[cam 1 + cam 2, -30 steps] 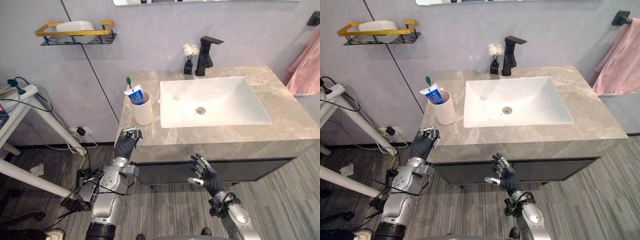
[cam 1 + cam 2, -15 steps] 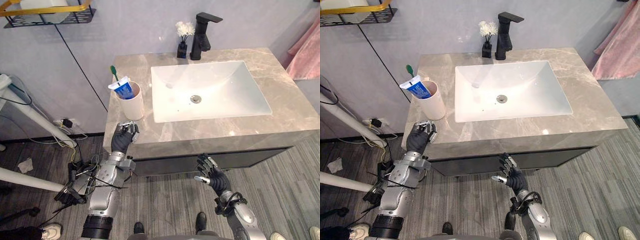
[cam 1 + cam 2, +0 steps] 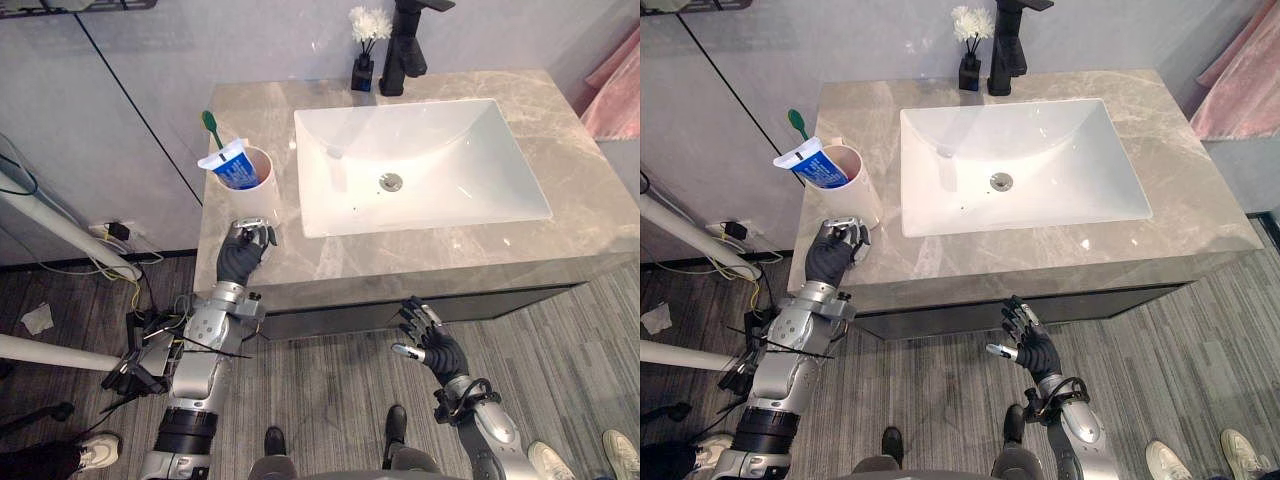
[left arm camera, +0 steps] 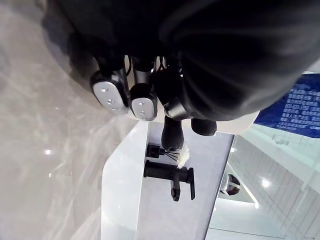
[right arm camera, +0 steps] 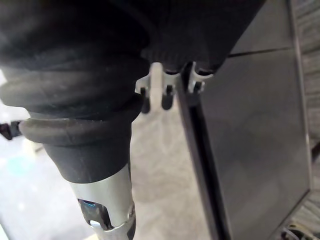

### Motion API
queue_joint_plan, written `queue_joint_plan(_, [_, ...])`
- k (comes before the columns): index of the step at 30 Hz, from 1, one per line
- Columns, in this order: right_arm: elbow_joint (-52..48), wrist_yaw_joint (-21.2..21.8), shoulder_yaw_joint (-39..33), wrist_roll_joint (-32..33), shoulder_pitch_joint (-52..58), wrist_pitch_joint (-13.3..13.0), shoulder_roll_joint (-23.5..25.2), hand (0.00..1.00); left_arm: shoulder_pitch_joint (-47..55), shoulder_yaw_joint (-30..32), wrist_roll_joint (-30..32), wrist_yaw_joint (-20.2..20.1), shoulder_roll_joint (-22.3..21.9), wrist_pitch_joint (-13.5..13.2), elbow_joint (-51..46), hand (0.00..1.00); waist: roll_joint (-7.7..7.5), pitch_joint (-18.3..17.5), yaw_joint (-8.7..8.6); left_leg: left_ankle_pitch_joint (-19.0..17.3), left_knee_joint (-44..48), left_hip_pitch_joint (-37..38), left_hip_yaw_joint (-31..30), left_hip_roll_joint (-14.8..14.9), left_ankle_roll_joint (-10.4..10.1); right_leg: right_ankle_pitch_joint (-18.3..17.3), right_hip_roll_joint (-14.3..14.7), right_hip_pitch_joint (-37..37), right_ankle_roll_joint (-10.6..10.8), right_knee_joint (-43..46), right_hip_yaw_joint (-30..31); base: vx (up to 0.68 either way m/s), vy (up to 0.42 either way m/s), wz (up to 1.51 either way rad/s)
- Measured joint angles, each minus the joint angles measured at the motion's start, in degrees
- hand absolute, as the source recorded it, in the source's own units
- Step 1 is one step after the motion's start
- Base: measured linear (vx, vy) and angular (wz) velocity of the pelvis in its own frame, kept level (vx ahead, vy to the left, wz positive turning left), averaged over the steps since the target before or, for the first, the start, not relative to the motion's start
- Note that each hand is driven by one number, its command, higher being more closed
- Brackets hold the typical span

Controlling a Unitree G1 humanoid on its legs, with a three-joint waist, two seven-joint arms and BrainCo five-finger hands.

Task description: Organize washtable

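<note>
Fingers (image 3: 252, 231) of left hand (image 3: 241, 264) curled in, nothing in them. The hand sits over the front-left corner of the tabletop (image 3: 575, 195), just in front of the cup (image 3: 258, 190). Contact with the cup: can't tell.

Right hand (image 3: 432, 346) is below the tabletop's front edge, over the floor (image 3: 330, 400), fingers spread wide, empty.

Cup is upright near the tabletop's left edge, left of the sink (image 3: 500, 205). Blue toothpaste tube (image 3: 233, 166) and green toothbrush (image 3: 211, 126) stand in it, both leaning left.

Black faucet (image 3: 405, 45) is behind the sink at the back edge. Small black vase with white flowers (image 3: 362, 72) is just beside it on its left. Pink towel (image 3: 615, 95) hangs off to the right of the tabletop.
</note>
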Motion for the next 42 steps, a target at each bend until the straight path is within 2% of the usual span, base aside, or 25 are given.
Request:
queue_joint_plan(6, [-0.06,-0.03,-0.42,0.0,0.05,0.0,-0.95,0.0,-4.45,0.28,0.32,0.1,3.16,-1.13,1.83,1.0,-0.63,1.33,-0.07,0.01,0.1,-1.26,0.18,0.04,0.0,0.14,0.04,-1.54,-0.18,0.27,0.27,0.0,-0.01,-0.02])
queue_joint_plan(12, [-0.95,-0.02,-0.38,1.55,-0.04,-0.01,-0.98,0.0,-8.01,0.03,0.21,0.52,5.56,-1.19,3.33,1.0,-1.07,2.36,0.19,0.0,0.36,-2.25,0.53,0.06,0.01,0.66,0.06,-2.7,-0.43,0.34,0.61,-0.02,-0.01,-0.02])
queue_joint_plan(21, [-1.05,0.1,-0.1,3.05,-0.05,-0.09,-1.23,0.0,-11.64,-1.12,-0.23,2.94,9.78,-1.43,5.13,1.0,-1.73,3.47,0.43,0.06,0.56,-4.33,0.28,0.19,-0.72,1.39,0.49,-5.36,-1.14,0.27,1.79,-0.06,-0.022,-0.05])
queue_joint_plan(25, [-1.05,0.22,0.0,3.06,-0.01,-0.11,-1.25,0.0,-14.06,-1.81,-1.09,3.96,11.28,-1.39,6.34,1.0,-2.6,3.95,0.67,0.33,0.87,-5.1,-0.21,0.24,-1.16,1.46,0.62,-6.09,-1.47,0.28,1.96,-0.06,-0.028,-0.02])
queue_joint_plan(28, [-1.06,0.23,0.0,3.11,0.01,-0.26,-1.26,0.0,-17.38,-3.73,-1.9,4.04,13.27,-1.3,7.39,1.0,-3.83,4.2,1.68,0.66,0.92,-6.04,-0.36,0.24,-1.62,1.43,0.72,-7.29,-1.38,0.4,2.12,-0.07,-0.03,-0.04])
queue_joint_plan(30, [-1.06,0.27,0.48,3.23,-0.28,-0.33,-1.14,0.0,-22.73,-4.21,-2.63,4.04,14.94,-1.21,10.67,1.0,-4.98,4.71,1.45,1.39,0.28,-6.65,-0.83,0.18,-1.77,1.81,0.83,-8.12,-1.58,0.36,2.12,-0.06,-0.026,-0.01])
queue_joint_plan(32, [-1.07,0.33,1.61,3.8,-0.23,-0.51,-1.0,0.0,-28.38,-4.17,-3.51,4.93,18.15,-1.12,13.99,1.0,-6.78,5.41,0.02,1.89,0.02,-7.02,-1.09,0.23,-1.89,2.49,1.17,-8.89,-1.92,0.27,2.69,-0.03,-0.025,-0.12])
queue_joint_plan(34, [-1.07,0.34,1.73,4.26,0.12,-0.57,-1.0,0.0,-30.86,-4.2,-3.61,5.24,19.58,-1.14,15.19,1.0,-7.37,5.76,-1.12,2.18,0.04,-7.09,-1.05,0.23,-1.52,3.09,1.22,-8.98,-1.47,0.15,2.93,0.03,-0.01,-0.06])
queue_joint_plan(35, [-1.07,0.34,1.72,4.31,0.55,-0.68,-1.0,0.0,-32.41,-4.37,-3.61,5.2,19.82,-1.1,16.37,1.0,-7.38,5.77,-1.65,2.29,0.08,-7.1,-1.01,0.23,-1.35,3.22,1.25,-8.98,-1.48,0.09,2.98,0.06,-0.001,-0.06])
queue_joint_plan(42, [-1.19,1.47,2.94,4.51,1.43,-1.57,-0.9,0.0,-41.3,-9.74,-3.57,5.26,22.58,-0.26,24.17,1.0,-7.35,5.83,-2.49,2.16,0.47,-7.87,-1.69,0.23,-1.17,3.47,1.22,-9.0,-1.81,0.0,2.99,0.05,0.007,0.04])
